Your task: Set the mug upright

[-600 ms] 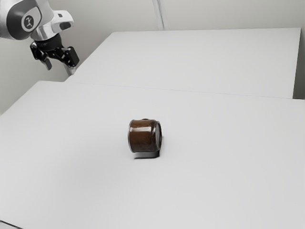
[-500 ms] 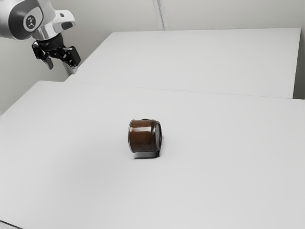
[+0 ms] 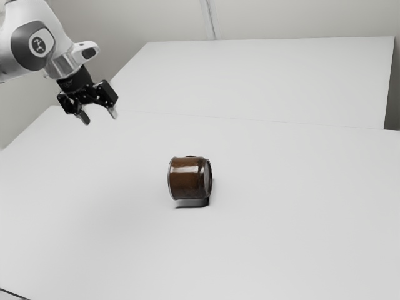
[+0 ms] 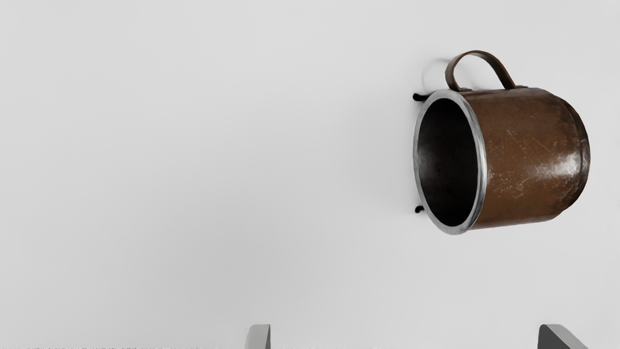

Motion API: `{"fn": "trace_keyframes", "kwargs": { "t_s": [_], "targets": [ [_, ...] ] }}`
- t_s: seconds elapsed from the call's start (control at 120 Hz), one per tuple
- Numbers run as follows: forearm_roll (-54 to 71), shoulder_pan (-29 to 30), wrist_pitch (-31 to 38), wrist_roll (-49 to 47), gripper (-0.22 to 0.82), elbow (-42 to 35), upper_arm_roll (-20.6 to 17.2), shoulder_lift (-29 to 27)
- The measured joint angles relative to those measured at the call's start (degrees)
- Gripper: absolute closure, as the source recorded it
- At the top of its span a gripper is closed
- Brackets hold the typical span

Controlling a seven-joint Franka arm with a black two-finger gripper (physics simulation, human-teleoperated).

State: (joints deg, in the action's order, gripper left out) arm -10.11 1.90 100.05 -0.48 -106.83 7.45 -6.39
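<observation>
Moving nearer the mug [image 4: 528, 160], lowered the claw [image 3: 100, 117], spread apart and empty; found the mug lying sideways on the worktop [image 3: 94, 237], still needing righting.

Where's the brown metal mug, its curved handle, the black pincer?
Brown metal mug [image 4: 523, 160]: wrist view, its scratched side.
Curved brown handle [image 4: 502, 72]: wrist view, its strap.
Black two-fingered pincer [image 3: 100, 119]: exterior view, between fingertips.

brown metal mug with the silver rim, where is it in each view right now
Exterior view: the brown metal mug with a silver rim lies on its side near the picture's centre, on the white table.
Wrist view: it lies beyond the fingertips of the black two-finger gripper, nearer one than the other.
Shared landmark: the gripper's two fingers, standing open.
</observation>
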Motion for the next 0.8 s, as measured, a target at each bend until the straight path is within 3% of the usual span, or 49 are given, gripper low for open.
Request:
{"fn": "trace_keyframes", "kwargs": {
  "t_s": [0.342,0.8],
  "targets": [
    [-19.84,2.68,0.78,0.14,0.00,-7.03,0.17,9.25],
    [-32.33,3.06,5.85,1.43,0.00,-7.12,0.09,18.88]
  ]
}}
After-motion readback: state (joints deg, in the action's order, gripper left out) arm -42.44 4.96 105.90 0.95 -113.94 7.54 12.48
